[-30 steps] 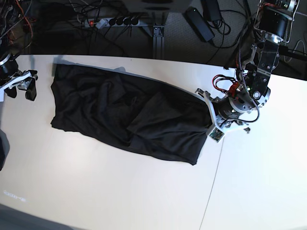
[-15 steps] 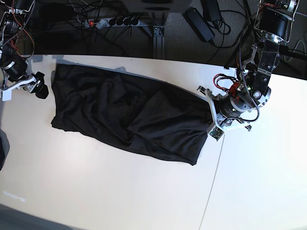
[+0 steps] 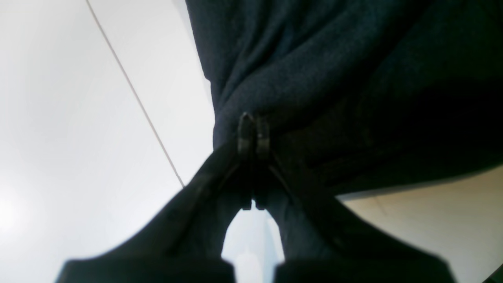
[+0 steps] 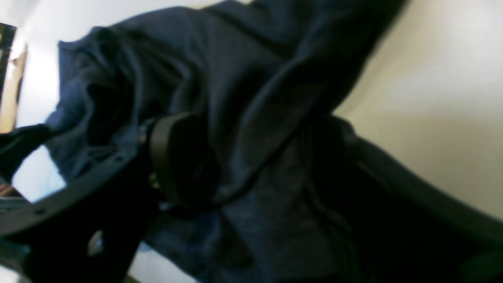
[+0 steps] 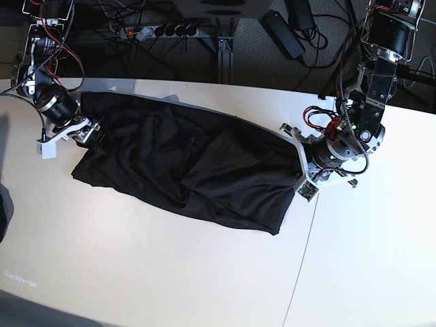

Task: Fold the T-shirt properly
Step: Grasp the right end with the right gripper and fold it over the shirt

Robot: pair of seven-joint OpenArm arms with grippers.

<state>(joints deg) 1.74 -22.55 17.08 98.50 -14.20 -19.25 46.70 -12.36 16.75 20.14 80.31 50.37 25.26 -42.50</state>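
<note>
A black T-shirt [image 5: 180,167] lies crumpled in a long band across the white table [image 5: 150,272], running from the far left toward the right-hand seam [image 5: 303,245], as two robot arms take hold of its ends. At the right end of the cloth, the left gripper [image 3: 251,135] is clenched, its two tips pressed together with a fold of the dark fabric bunched around them; it appears to be pinching the shirt's edge. At the far left end, the right gripper [image 5: 87,133] stands with its jaws spread wide over the cloth, one finger pad [image 4: 173,157] lying against the fabric, nothing yet gripped.

The step in hand looks like the opening one: securing both ends so the shirt can be stretched flat before any fold is made. The shirt is far from folded, with deep creases and an overlapping flap near its middle. The next move calls for the open claw to close on the near-left edge of the cloth, catching the hem rather than a loose wrinkle, then for both arms to pull apart evenly.

No container of any kind shows in the scene. A power strip [image 5: 160,30] and cables lie on the floor beyond the table's far edge.
</note>
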